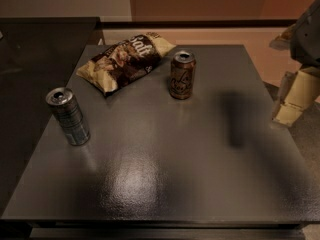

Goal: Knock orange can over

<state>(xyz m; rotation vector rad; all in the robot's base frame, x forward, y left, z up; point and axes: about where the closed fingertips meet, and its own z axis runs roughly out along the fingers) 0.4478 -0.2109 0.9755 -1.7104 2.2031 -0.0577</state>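
The orange can (pixel 182 75) stands upright on the dark table (pixel 165 164), in the far middle part, with dark cursive lettering and a silver top rim. My gripper (pixel 295 101) is at the right edge of the view, beyond the table's right side and well to the right of the can. Its pale fingers point down, and the grey arm rises above them toward the top right corner. It casts a dark shadow on the table to the right of the can.
A slim silver-blue can (pixel 68 115) stands upright near the table's left edge. A crumpled chip bag (pixel 125 60) lies at the far left, just left of the orange can. A darker counter (pixel 35 49) adjoins the table on the left.
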